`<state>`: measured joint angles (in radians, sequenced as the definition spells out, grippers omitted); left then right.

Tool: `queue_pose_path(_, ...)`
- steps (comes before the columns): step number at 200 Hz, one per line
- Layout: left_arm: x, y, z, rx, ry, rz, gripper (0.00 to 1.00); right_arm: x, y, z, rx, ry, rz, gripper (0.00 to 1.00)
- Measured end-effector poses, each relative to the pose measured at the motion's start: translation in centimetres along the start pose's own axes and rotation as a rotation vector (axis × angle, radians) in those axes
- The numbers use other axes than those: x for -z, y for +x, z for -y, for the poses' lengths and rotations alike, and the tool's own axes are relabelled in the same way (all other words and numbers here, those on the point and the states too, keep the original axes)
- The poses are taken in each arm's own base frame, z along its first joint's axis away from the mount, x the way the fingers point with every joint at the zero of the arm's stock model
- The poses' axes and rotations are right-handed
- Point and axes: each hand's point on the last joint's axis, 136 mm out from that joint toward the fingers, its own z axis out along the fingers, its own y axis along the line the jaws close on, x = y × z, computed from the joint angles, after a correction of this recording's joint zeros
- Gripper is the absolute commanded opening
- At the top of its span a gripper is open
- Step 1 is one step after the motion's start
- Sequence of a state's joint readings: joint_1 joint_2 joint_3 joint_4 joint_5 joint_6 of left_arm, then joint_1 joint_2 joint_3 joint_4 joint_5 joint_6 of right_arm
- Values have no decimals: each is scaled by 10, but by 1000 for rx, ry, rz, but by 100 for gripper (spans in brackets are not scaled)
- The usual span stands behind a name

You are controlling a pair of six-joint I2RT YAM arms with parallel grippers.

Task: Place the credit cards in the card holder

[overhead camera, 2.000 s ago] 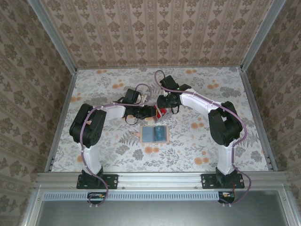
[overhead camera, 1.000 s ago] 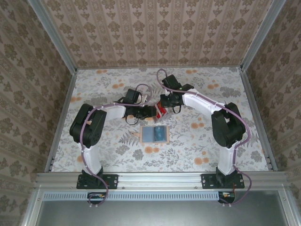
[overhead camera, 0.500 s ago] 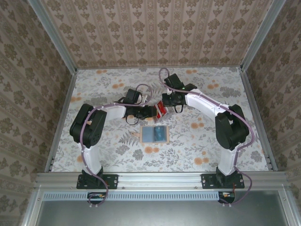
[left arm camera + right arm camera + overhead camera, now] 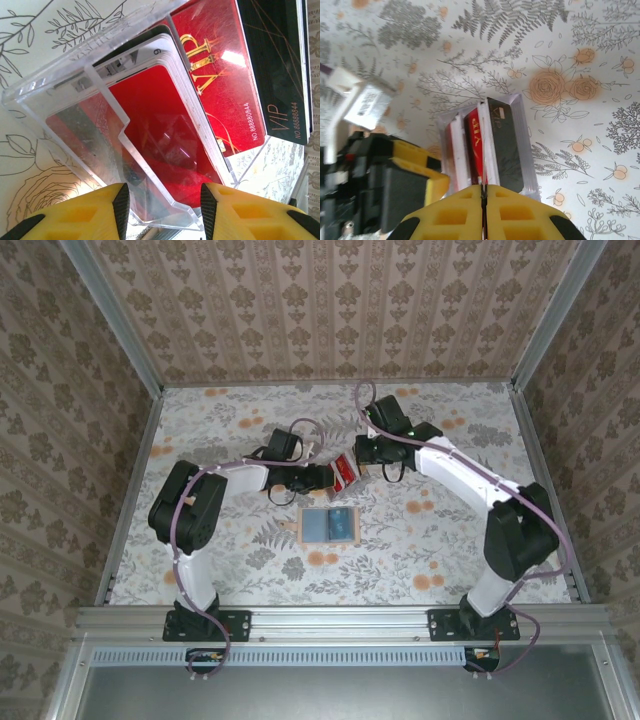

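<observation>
Holder (image 4: 329, 525): lies opened flat on the flowered table (image 4: 230, 420), just nearer the arm bases than the two grippers; bluish-grey inside up, long axis left to right in the top view, a small tan tab jutting from its left end. Cards (image 4: 160, 135): a pile of glossy red cards with pale edges, standing on edge in a clear plastic case (image 4: 65, 95) between the two grippers, just beyond the holder; in the left wrist view the pile's long axis runs on a slant from upper left to lower right. Red card (image 4: 215, 75): gold VIP lettering along its length, fanned out from the pile. Black card (image 4: 275, 65): same lettering, lying against the red card on its outer side. Left gripper (image 4: 162, 210): reaches in from the left; yellow fingers partly closed, gripping the case from both sides at its near end. Right gripper (image 4: 482, 205): reaches in from the right; fingers pressed flat together, seemingly pinching, up above the case, a separate thin card, whose long edge runs straight away from the fingertips in the right wrist view.
</observation>
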<state>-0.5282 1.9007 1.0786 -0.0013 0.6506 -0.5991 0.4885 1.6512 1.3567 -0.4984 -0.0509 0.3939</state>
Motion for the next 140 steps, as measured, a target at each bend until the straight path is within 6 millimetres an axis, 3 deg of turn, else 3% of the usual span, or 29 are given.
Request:
queue_pose_path(30, 7, -4, 12, -19, 15, 20, 44, 30, -4, -11, -3, -76, 62, 11)
queue_pose_path(59, 23, -13, 29, -60, 37, 70, 44, 43, 6, -19, -18, -147, 74, 11)
queue_pose_path(109, 47, -9, 44, -112, 56, 142, 45, 42, 51, -26, -80, -280, 12, 12)
queue_pose_path(140, 58, 3, 38, -129, 45, 184, 45, 44, 73, -25, -124, -333, 0, 12)
